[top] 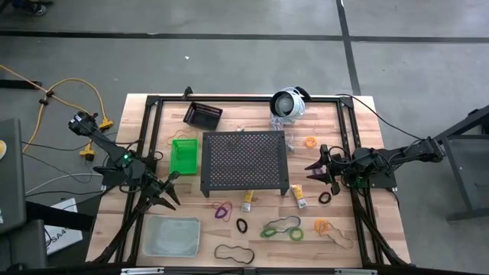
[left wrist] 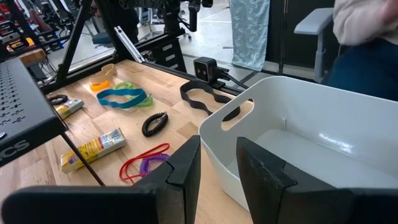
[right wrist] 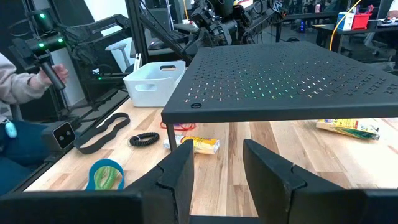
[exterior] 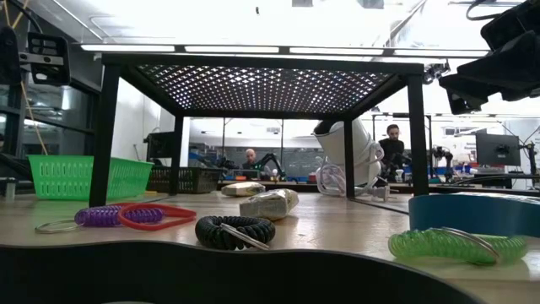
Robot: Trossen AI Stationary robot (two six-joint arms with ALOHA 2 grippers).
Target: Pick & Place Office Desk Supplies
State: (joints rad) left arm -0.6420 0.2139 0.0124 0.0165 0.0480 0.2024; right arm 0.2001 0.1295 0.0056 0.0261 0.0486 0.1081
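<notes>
On the wooden table (top: 145,229) we see the supplies strewn mostly along the front edge, at about six o'clock from the big black perforated stand (top: 244,160) in the middle. A purple coil loop with a red band (top: 222,211) lies just in front of the stand, a black coil loop (top: 242,226) next to it, then green loops (top: 281,228) and an orange loop (top: 322,226) farther toward four o'clock, and a long black band (top: 234,253) near the front edge. Two small yellow tubes (top: 247,201) (top: 299,196) sit at the stand's front edge, well apart from each other. The green bin (top: 183,155) stands just beside the stand at nine o'clock, the black bin (top: 202,115) at eleven o'clock, and the clear bin (top: 171,235) at seven o'clock. Another orange loop (top: 311,142) lies at two o'clock from the stand, near the round white-and-silver device (top: 289,104). The left gripper (top: 170,188) hangs between the green and clear bins; in its wrist view its fingers (left wrist: 186,171) stand apart with nothing between them. The right gripper (top: 314,169) hovers at three o'clock from the stand, its fingers (right wrist: 180,167) likewise parted and empty.
</notes>
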